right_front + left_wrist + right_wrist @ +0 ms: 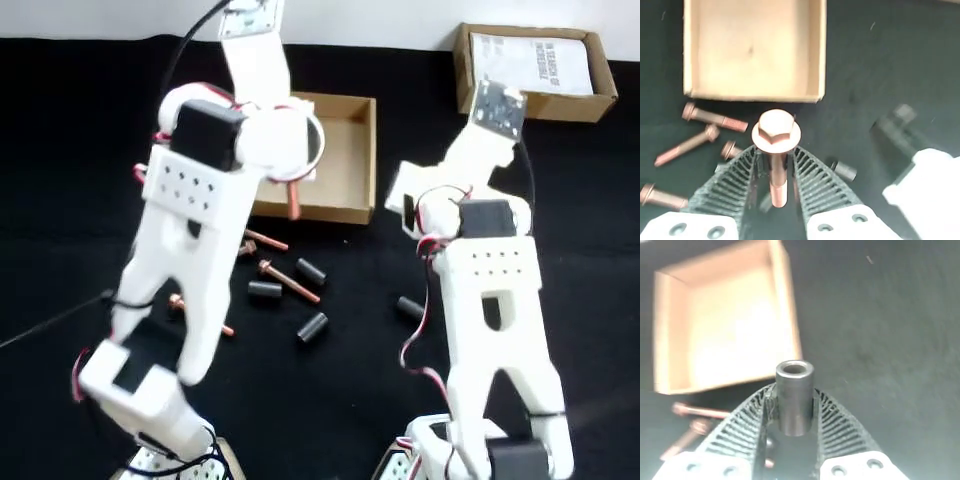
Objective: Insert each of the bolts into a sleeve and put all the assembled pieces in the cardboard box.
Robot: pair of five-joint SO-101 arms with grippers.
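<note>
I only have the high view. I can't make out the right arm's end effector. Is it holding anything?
Observer: Yes. The right end effector is shut on a dark sleeve, with the hollow end sticking out past the fingertips.
Operator: Where on the bolt does the left one grip?
Observer: The left end effector clamps the bolt by its shank, just under the hex head.
Operator: Anything in the box by that arm?
Observer: The part of the cardboard box floor seen from the left wrist is bare.

The left arm (195,215) hides much of the cardboard box (352,160) from you; bolts (695,412) near it blur
</note>
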